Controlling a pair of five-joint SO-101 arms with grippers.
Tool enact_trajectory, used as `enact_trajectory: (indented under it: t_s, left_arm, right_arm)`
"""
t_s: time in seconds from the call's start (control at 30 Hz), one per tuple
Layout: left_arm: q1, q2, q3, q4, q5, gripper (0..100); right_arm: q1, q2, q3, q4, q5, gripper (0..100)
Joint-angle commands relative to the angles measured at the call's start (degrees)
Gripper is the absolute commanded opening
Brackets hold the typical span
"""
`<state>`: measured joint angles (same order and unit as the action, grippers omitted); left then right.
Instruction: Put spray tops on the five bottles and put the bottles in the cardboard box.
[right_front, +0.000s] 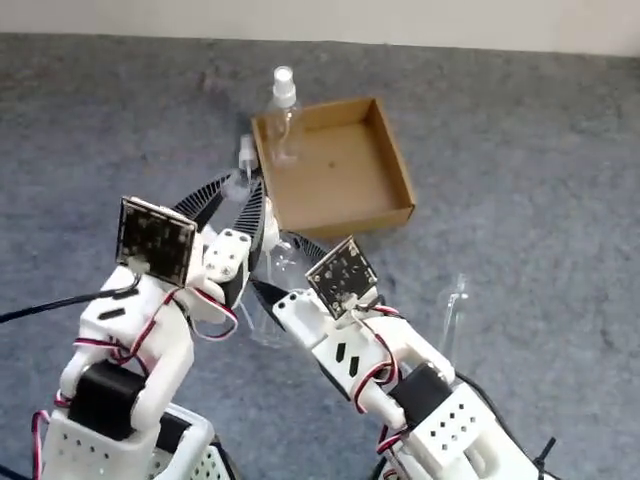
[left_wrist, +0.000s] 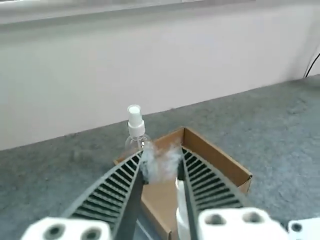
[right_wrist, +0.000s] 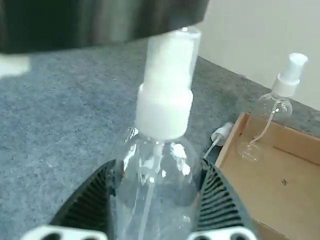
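Gripping the clear bottle (right_wrist: 150, 167) by its belly with the right pincer (right_wrist: 159, 172), clamped tight on it, upright and near the front wall of the box (right_front: 392, 160). Pinching a small see-through thing with the left pincer, drawn together on it; the white spray top (right_wrist: 165, 105) at the bottle's neck is outside its fingers. Cannot tell whether the top is screwed fully down or merely sitting on the neck; the bottle is lifted off the grey surface (right_front: 520, 150). Judged early in the task: one capped bottle (right_front: 283, 115) standing in the box's far corner, and a loose top (right_front: 247, 152) lying just beside the box's outer wall. Could go wrong in several ways from here. Might cross-thread if turned with the top tilted off the neck's line. Might spin the smooth, round bottle inside the right pincer instead of tightening. Might knock the top back off if bumped while loose. Might dent the thin wall if squeezed harder. Further on, could clip the box's near wall or topple the capped bottle when lowering this one in, with both arms crowded close together. Could also sweep the loose top away.
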<state>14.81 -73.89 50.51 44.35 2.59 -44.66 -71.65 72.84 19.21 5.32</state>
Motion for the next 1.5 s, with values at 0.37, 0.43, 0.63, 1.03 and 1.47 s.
enact_trajectory:
  t_s: [0.37, 0.43, 0.63, 1.03, 1.47]
  left_arm:
    - [-13.3, -0.1, 7.3, 8.7, 3.2, 14]
    - [-9.5, -0.1, 11.6, 5.6, 2.8, 19]
    - [-2.9, 0.0, 16.0, 1.2, -1.8, 21]
    - [-6.6, 0.4, 17.6, -4.7, -1.8, 21]
    - [-8.1, -0.2, 20.6, -5.5, -2.1, 21]
  right_arm:
    - [14.9, 26.9, -26.2, -1.5, -2.1, 0.3]
    - [14.4, 32.0, -31.4, -1.4, -2.1, 0.3]
    - [7.6, 42.1, -46.5, 11.7, -2.4, 0.3]
    - [2.6, 33.6, -54.2, 27.4, -5.8, 0.3]
    - [21.2, 43.6, -59.0, 20.3, 2.7, 0.3]
